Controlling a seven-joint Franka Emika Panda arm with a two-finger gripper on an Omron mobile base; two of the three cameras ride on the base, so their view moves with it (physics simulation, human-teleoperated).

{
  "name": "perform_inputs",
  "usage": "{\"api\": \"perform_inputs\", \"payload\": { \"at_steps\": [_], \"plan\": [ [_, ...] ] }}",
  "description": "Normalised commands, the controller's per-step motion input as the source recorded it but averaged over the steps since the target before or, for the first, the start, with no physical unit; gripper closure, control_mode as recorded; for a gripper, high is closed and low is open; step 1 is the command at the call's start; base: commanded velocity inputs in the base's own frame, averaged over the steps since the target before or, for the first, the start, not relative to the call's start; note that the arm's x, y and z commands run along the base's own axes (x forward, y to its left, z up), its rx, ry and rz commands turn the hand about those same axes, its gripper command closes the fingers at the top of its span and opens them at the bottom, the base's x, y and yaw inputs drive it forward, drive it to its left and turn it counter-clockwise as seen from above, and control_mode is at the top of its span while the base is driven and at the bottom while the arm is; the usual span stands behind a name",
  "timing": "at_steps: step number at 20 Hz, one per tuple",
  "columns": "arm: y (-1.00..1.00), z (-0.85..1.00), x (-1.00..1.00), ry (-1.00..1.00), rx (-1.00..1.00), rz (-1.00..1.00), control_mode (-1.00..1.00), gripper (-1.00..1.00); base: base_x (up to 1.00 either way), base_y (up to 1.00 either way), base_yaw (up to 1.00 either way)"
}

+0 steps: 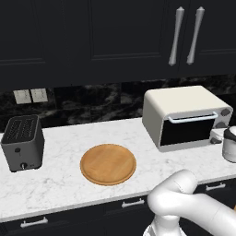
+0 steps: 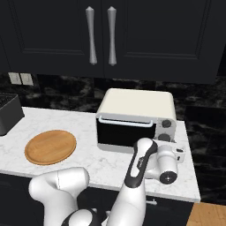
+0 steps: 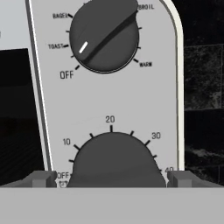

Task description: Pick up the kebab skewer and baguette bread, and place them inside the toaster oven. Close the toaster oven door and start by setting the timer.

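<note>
- In the right base view the arm's forearm covers the lower right corner of the toaster oven (image 2: pixel 132 103), and the hand (image 2: pixel 180 153) sits at the oven's knob panel, its fingertips too small to make out there.
- In the left base view a pale part of the arm at the frame's edge overlaps the oven's lower right corner.
- The hand view cuts the lower knob (image 3: pixel 114 161) off at the bottom; its dial marks run from OFF through 10, 20, 30 and part of 40.
- The upper knob (image 3: pixel 104 37) is cut off at the top; its white mark points between TOAST and OFF.
- The hand is wide open: its two fingertips (image 3: pixel 39 178) stand on either side of the lower knob, apart from it, holding nothing.
- The oven stands on the table (image 1: pixel 60 184), against the dark wall.
- The oven door (image 1: pixel 188 130) is shut, its glass dark, so the inside cannot be seen.
- The wooden plate (image 1: pixel 108 164) lies left of the oven, bare.
- A dark toaster (image 1: pixel 22 143) stands further left of the oven.
</note>
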Motion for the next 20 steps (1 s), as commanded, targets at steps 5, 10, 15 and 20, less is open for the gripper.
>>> {"api": "perform_inputs", "payload": {
  "at_steps": [5,10,15,20],
  "plan": [
    [0.00,0.00,0.00,0.00,0.00,0.00,-1.00,-1.00,0.00,0.00,0.00],
    [0.00,0.00,0.00,0.00,0.00,0.00,-1.00,1.00,0.00,0.00,0.00],
    [0.00,0.00,0.00,0.00,0.00,0.00,-1.00,1.00,0.00,0.00,0.00],
    [0.00,0.00,0.00,0.00,0.00,0.00,-1.00,1.00,0.00,0.00,0.00]
  ]
}}
